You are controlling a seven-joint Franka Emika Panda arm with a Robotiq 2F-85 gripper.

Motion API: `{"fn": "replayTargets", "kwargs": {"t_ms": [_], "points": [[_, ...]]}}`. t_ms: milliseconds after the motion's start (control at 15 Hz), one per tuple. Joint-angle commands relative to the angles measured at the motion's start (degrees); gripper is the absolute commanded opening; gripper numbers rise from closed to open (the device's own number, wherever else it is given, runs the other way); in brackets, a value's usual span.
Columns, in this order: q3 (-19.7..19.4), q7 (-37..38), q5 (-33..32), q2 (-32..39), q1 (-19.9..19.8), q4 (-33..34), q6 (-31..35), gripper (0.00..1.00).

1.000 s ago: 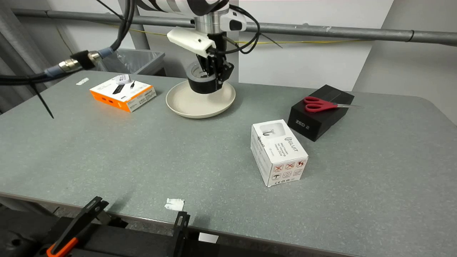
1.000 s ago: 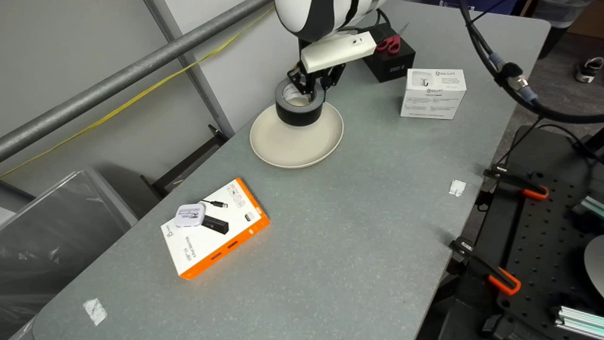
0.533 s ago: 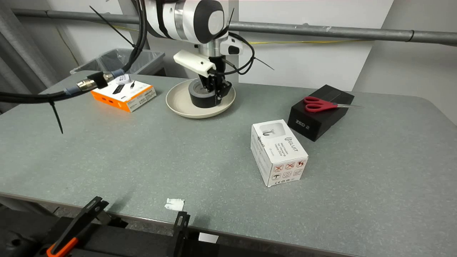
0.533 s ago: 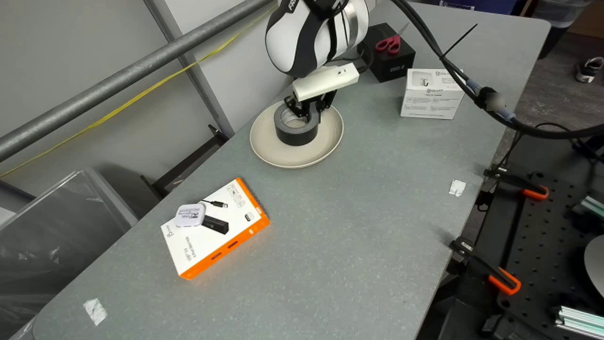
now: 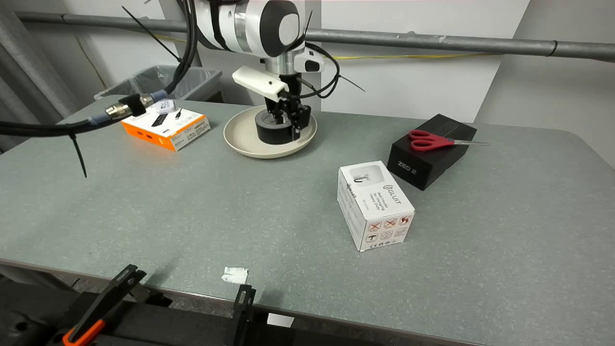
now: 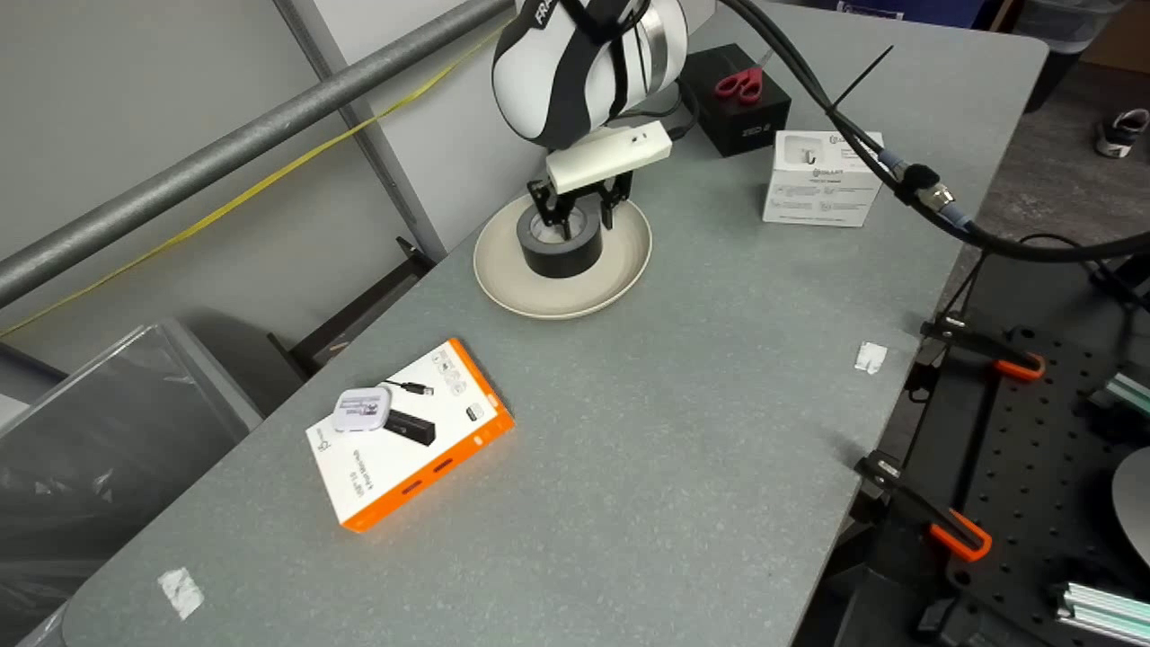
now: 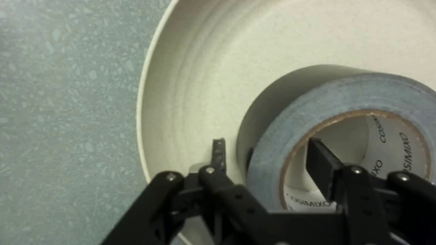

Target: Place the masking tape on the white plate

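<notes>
In an exterior view, the tape (image 5: pixel 273 135) sits near the middle of the plate (image 5: pixel 241 135) on the grey worktop (image 5: pixel 192 206), with the arm (image 5: pixel 247 26) hanging above and its jaws down at the tape. Reading the plate as a clock, an orange-sided box (image 5: pixel 180 127) lies at nine, a white box (image 5: pixel 375 197) stands at about four, and a black box (image 5: pixel 420 163) rests at three, with red scissors (image 5: pixel 432 142) across its top, blades pointing to three and overhanging the edge. In an exterior view, I can make out a small white case (image 6: pixel 362 410) on the orange-sided box, which lies at about seven o'clock from the plate; the white box stands between two and three, and the black box between one and two. One jaw hangs inside the tape's ring, the other outside it, toward three o'clock. In the wrist view, the jaws stand parted, wider than the tape wall between them: one is within the printed core (image 7: pixel 388 151), the other outside at about nine o'clock, with a sliver of plate showing between it and the tape. Whether the inner jaw touches the core, I cannot tell.
</notes>
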Motion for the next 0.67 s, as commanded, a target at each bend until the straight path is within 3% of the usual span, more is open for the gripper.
{"fn": "replayTargets", "kwargs": {"t_ms": [0, 600], "points": [[-0.20, 0.67, 0.28, -2.16, 0.87, -1.34, -0.08, 0.98], [-0.10, -0.06, 0.09, -1.42, 0.76, -0.16, -0.19, 1.00]]}}
